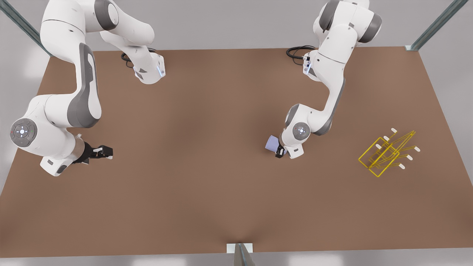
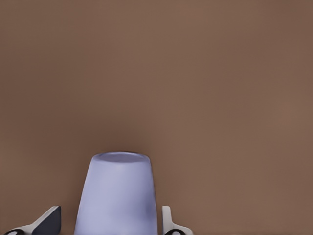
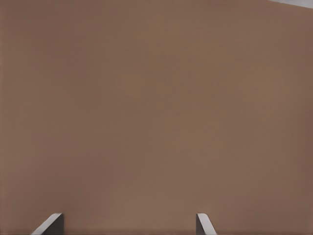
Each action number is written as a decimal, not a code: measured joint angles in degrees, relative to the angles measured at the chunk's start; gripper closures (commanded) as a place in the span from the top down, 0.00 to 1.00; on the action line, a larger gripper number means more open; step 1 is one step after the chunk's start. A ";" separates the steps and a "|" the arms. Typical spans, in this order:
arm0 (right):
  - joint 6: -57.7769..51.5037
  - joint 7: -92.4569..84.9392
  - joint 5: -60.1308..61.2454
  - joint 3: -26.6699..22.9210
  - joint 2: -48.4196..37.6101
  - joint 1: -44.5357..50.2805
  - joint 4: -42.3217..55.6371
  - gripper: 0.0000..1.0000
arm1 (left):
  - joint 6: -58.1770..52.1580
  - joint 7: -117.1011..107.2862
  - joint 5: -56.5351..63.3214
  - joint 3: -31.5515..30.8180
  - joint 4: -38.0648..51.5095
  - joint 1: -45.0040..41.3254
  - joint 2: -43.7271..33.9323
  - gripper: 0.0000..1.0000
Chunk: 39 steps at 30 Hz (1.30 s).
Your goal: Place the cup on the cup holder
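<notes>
The pale lavender-blue cup [image 1: 272,143] hangs tilted over the brown table, right of centre in the front view, with my left gripper [image 1: 278,151] shut on it. In the left wrist view the cup [image 2: 117,196] sits between the two fingers [image 2: 49,223], its narrow closed end pointing away from the gripper. The yellow wire cup holder [image 1: 384,153] with white-capped prongs lies on the table well off toward the front view's right of the cup. My right gripper [image 1: 109,153] waits low at the front view's left, open, with nothing between its fingers [image 3: 53,223].
The brown table [image 1: 207,177] stretches wide between the two arms and toward the near edge. A metal post base [image 1: 239,248] stands at the middle of that near edge. Black cables [image 1: 297,51] lie by the arm bases at the far side.
</notes>
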 measured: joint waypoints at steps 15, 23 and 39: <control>-0.08 -1.59 -0.02 0.00 0.05 0.00 0.10 1.00 | 2.03 2.05 0.01 0.13 -0.17 0.49 2.86 0.75; 0.10 -1.86 -0.05 -0.09 0.07 0.11 0.35 1.00 | 2.29 2.59 -0.24 0.17 0.01 0.78 3.30 0.78; 0.32 -2.07 -0.16 -0.09 0.49 0.09 0.26 1.00 | -26.89 -2.72 27.25 44.11 27.82 -26.97 1.65 0.78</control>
